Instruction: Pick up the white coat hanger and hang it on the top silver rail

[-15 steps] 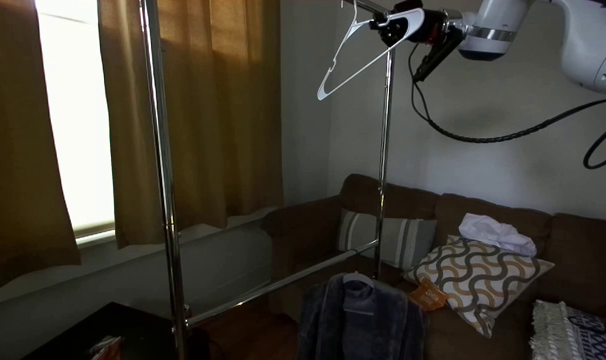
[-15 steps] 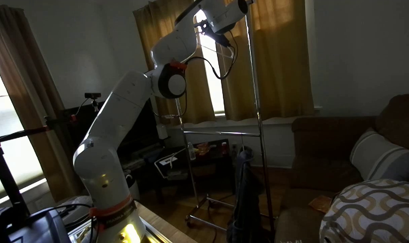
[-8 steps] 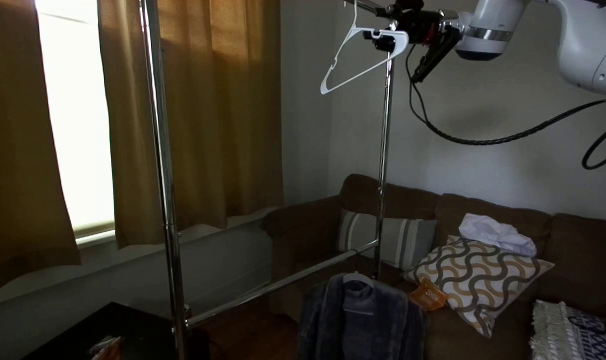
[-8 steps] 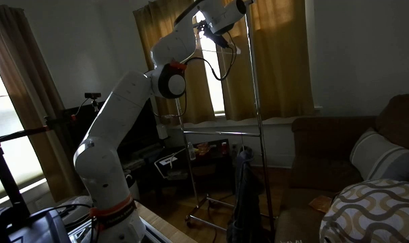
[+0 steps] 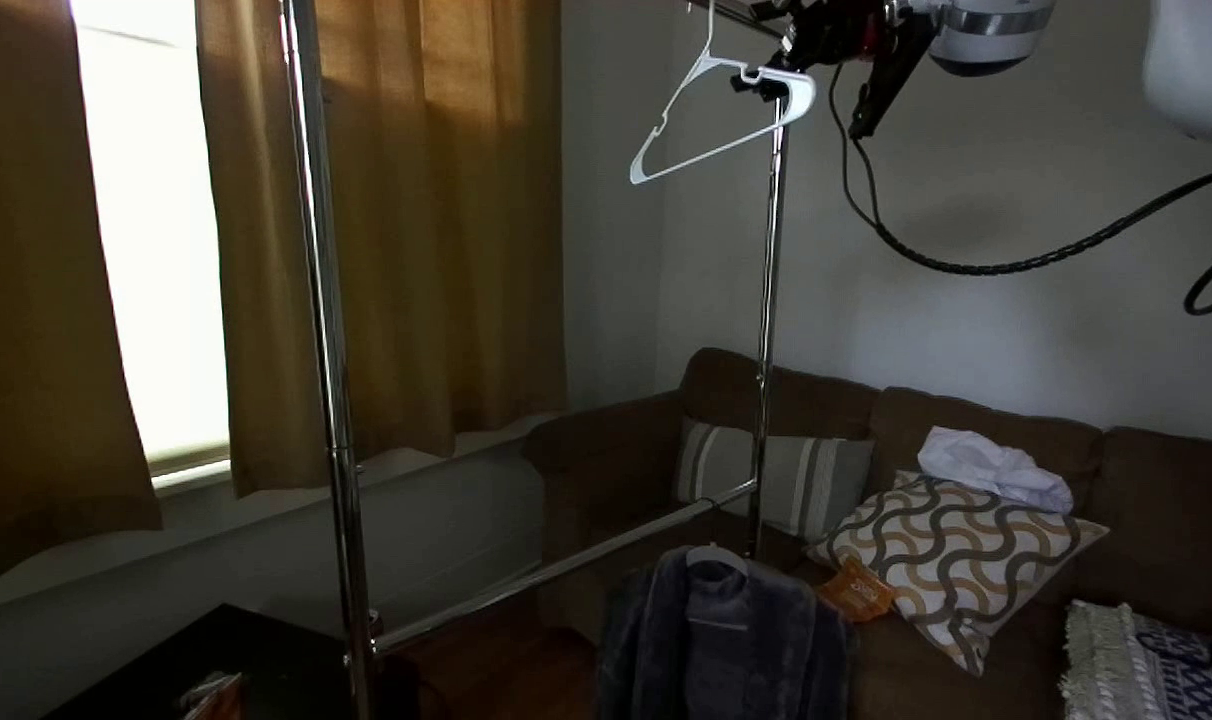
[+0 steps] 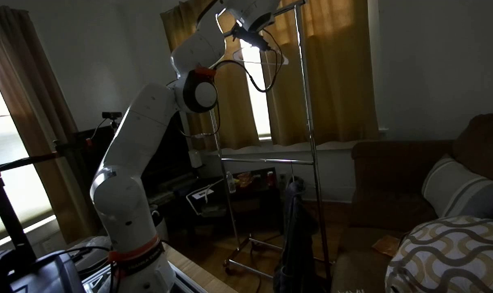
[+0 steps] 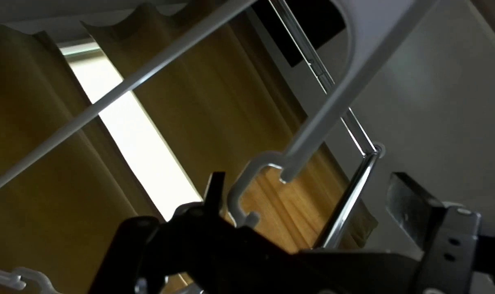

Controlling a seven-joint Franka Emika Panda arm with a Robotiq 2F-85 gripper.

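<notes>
The jaws have just let go: in the wrist view they stand spread wide, fingers (image 7: pixel 417 214) at 4 and 7 o'clock, with nothing clamped between them. The hanger (image 7: pixel 335 105) slants up toward 1 o'clock, one notch (image 7: pixel 236 194) just beside the 7 o'clock finger; whether the two touch, I cannot tell. The rail (image 7: pixel 348 201) shows at 4 o'clock, beyond the gap between the jaws.

In an exterior view the hanger, near 1 o'clock, has settled: its 2 o'clock shoulder (image 5: pixel 799 97) has dropped over the last second, and it lies closer to level. Its hook (image 5: pixel 710 25) rises to the rail, though the top is out of view. Free of any grip, it most likely hangs there on its own. The arm (image 6: pixel 147 116), in an exterior view, has shifted back toward 10 o'clock, uncovering more of the rail's end.

So the hanging looks all but done; what remains, I judge, is backing the jaws clear, since that notch could snag the finger.
</notes>
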